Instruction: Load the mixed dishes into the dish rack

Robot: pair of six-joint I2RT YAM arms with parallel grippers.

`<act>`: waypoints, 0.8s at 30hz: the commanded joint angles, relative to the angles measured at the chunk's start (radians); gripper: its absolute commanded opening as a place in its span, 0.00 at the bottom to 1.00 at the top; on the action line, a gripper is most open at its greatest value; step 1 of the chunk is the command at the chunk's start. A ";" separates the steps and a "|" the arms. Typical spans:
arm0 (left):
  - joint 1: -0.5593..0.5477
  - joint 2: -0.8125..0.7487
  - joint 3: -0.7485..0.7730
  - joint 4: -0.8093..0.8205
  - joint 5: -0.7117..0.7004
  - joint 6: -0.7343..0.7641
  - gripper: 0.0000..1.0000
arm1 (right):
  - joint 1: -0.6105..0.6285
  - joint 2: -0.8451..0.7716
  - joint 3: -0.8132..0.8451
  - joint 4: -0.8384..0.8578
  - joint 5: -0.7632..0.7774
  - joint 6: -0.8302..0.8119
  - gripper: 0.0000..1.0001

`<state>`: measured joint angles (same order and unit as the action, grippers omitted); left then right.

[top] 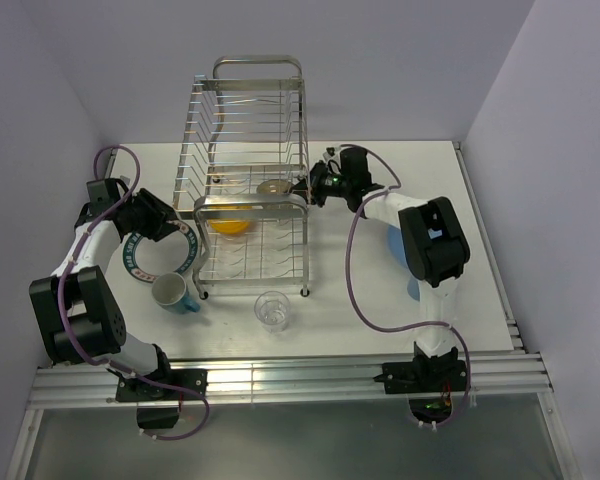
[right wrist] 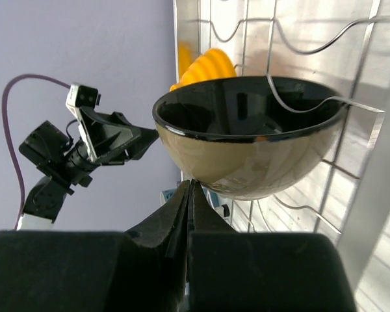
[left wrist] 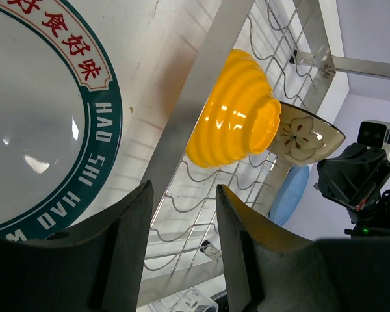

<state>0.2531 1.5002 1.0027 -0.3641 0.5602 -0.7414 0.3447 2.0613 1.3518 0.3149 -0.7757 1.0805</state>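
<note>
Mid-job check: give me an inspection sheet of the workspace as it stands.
Surface: white table.
Job's things: yellow-orange bowl and black bowl in the dish rack; white plate, mug standing upright, clear glass and blue plate on the table.
Clutter: nothing seen.
Grippers: left pincer open, between plate and rack; right pincer shut, close by the black bowl.
Cables: purple cable loops along each arm.
Surroundings: lilac walls; metal rail at near edge.
</note>
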 commanded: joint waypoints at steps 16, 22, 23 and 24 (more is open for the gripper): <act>0.005 -0.037 0.042 -0.010 0.015 0.030 0.51 | -0.041 0.074 0.070 -0.002 0.030 -0.007 0.00; 0.005 -0.043 0.028 -0.003 0.021 0.025 0.52 | -0.041 0.103 0.141 -0.082 0.024 -0.051 0.00; 0.003 -0.044 0.031 -0.004 0.020 0.027 0.52 | -0.039 0.117 0.150 -0.095 0.026 -0.053 0.00; 0.003 -0.044 0.033 -0.009 0.020 0.030 0.52 | -0.039 0.122 0.158 -0.093 0.029 -0.051 0.00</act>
<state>0.2539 1.5002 1.0054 -0.3798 0.5606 -0.7368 0.2863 2.1384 1.4624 0.2733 -0.7715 1.0687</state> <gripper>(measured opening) 0.514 0.005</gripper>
